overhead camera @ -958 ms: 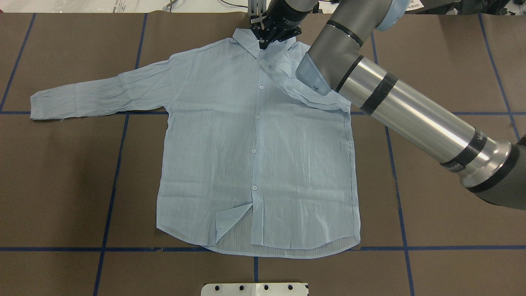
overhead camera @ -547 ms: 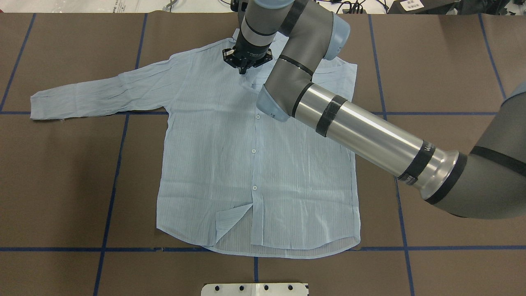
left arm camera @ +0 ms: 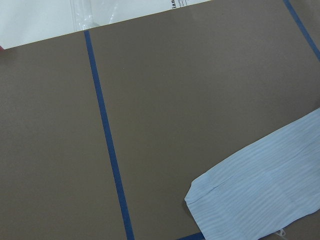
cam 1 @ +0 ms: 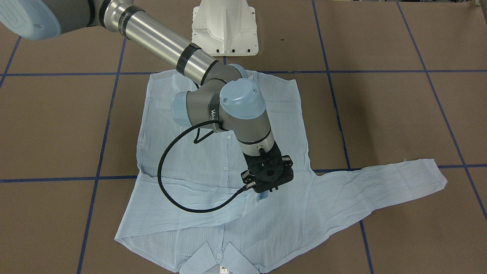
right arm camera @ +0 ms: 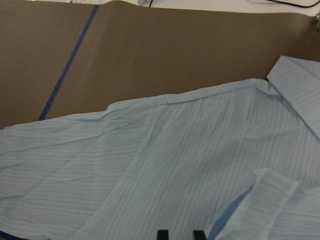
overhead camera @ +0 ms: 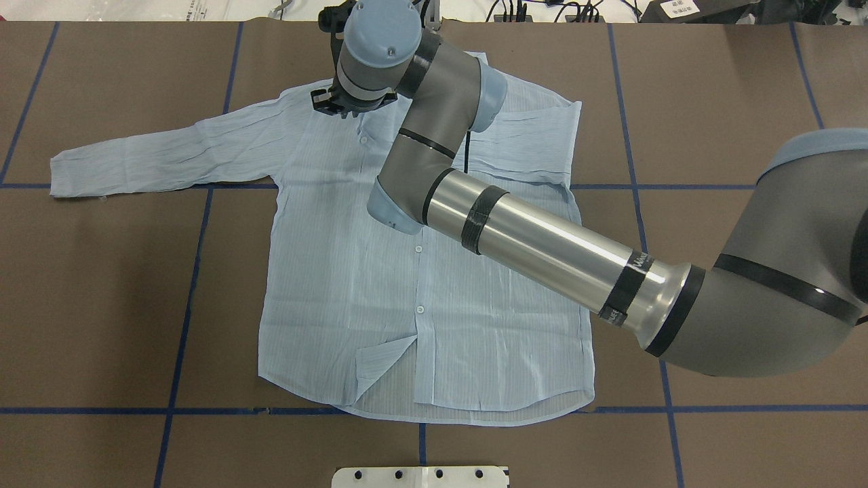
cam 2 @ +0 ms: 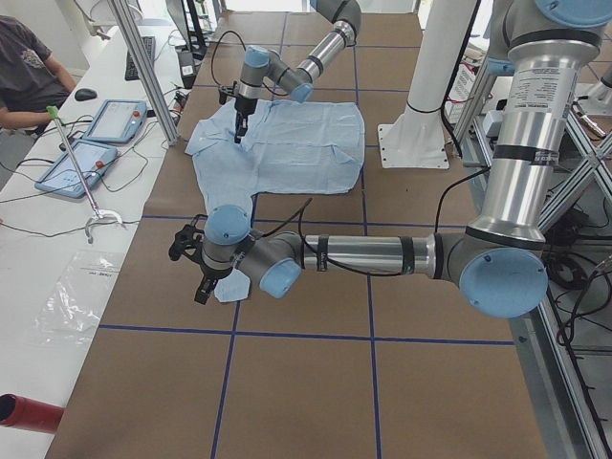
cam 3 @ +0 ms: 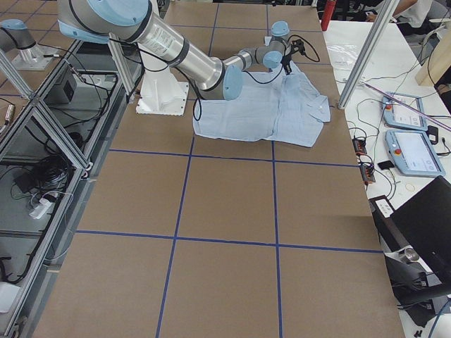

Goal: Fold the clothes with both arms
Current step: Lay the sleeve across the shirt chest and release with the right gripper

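the shirt [overhead camera: 420, 285] lies front-up in the middle of the table [overhead camera: 746, 305], hem toward the robot's edge and collar [cam 1: 218, 260] toward the far edge. the right sleeve [cam 1: 171, 224], the one on the robot's right, is laid across the chest as a slanting band. that leaves this side of the shirt with a straight edge, the first step of a flat fold.

the right gripper [cam 1: 265, 195] hangs low over the end of that band, past the button line and near the shoulder on the robot's left. in its wrist view the two fingertips [right arm camera: 162, 234] stand close together, and the right cuff [right arm camera: 270, 187] rises toward the lens just beside them. from that i judge the hand is just letting go of the right sleeve near its end, so the cloth lands inside the body's outline.

the left sleeve [overhead camera: 169, 156] stretches flat toward the table's left end. the left gripper [cam 2: 203, 289] shows only in the side view, low above the left cuff [left arm camera: 260, 192]. it is probably placed there to take that cuff for the matching fold. whether it is wide or closed i cannot tell.

one corner of the lower front [overhead camera: 383, 362] is turned back near the hem and would want smoothing. the fold looks to be at an early stage: one sleeve across, one out, body not yet folded.
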`<state>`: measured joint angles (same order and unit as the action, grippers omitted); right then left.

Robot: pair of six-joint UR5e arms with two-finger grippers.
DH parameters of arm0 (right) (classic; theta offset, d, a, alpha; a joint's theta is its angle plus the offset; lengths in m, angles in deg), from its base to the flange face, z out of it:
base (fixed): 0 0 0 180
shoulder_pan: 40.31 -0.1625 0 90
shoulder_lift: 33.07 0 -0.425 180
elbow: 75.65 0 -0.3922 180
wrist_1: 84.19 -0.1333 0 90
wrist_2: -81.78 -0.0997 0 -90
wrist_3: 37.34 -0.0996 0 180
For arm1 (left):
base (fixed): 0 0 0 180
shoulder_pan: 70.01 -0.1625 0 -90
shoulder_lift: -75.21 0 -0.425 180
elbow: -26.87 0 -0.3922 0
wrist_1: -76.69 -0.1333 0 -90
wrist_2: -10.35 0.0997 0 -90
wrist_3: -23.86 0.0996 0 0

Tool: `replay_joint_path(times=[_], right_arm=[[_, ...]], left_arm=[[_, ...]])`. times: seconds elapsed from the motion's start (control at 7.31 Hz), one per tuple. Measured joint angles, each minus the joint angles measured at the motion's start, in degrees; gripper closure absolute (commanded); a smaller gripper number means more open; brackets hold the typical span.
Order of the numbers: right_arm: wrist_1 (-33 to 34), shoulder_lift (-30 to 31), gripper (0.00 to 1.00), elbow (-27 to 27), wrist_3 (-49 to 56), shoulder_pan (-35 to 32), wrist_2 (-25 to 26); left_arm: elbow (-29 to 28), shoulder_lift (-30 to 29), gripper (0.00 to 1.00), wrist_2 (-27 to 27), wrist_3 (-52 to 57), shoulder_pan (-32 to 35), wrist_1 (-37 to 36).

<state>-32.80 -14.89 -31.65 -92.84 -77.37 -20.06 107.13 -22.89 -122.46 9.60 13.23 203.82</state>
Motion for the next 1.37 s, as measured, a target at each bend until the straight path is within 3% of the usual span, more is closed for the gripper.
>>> replay_joint_path(times=[0.27, 0.68, 0.96, 1.23, 1.37], right_arm=[[-1.8, -0.5, 0.01, -0.2, -0.2, 1.2, 3.1], [0.3, -0.3, 0.01, 0.7, -2.0, 1.4, 3.1], [14.1, 1.1, 0.01, 8.6, -3.5, 0.1, 1.5], [31.8, 4.0, 0.00, 18.6, -3.6, -4.1, -5.4], [36.5, 6.0, 0.00, 22.0, -2.9, -6.4, -8.8]], left_arm=[[0.0, 0.1, 0.01, 0.0, -0.3, 0.0, 0.0], [-0.3, 0.1, 0.02, 0.3, -4.7, -1.9, 0.8], [-0.9, 2.1, 0.02, 2.7, -17.7, -7.3, 9.1], [-1.2, 4.8, 0.05, 12.5, -34.7, -15.7, 18.8], [-1.3, 5.2, 0.11, 18.2, -41.9, -20.0, 20.5]])
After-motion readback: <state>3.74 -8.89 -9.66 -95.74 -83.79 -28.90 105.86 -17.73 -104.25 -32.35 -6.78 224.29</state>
